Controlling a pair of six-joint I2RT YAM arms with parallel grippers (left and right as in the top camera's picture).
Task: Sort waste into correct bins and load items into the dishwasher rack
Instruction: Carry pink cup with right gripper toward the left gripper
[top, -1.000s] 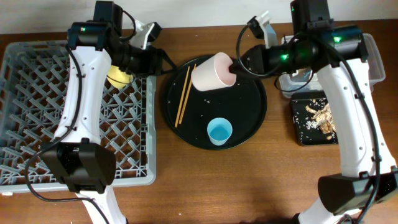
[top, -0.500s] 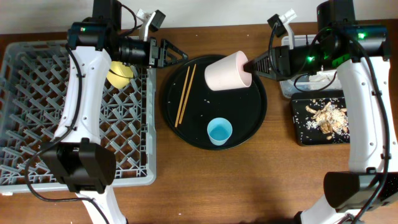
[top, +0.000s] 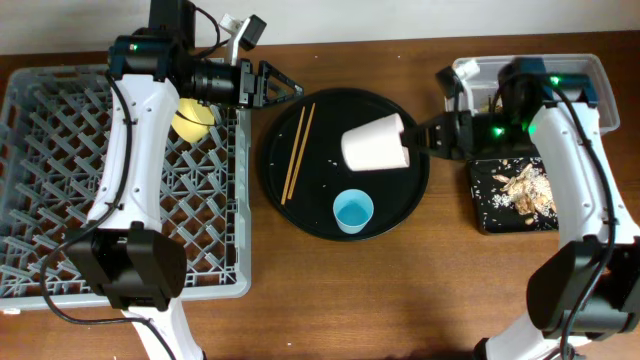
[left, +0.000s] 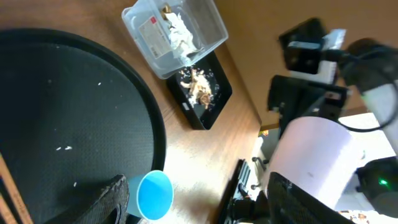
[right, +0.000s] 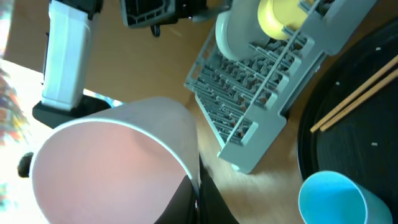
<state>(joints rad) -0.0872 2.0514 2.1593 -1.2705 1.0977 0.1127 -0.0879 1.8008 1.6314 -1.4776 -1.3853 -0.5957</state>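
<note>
The right pincer (top: 418, 134) is clamped on the rim of the pink cup (top: 375, 146), which juts sideways ahead of its tips. The left pincer (top: 283, 86) gapes empty, the yellow bowl (top: 190, 124) just behind it.

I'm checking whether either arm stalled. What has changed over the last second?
The right gripper, shut on the pink cup, carried it rightward and nearer the robot over the round black tray. The left gripper drew away from the yellow bowl toward the tray, its jaws now open. The bowl in the dishwasher rack, the chopsticks and the blue cup stayed put.
</note>
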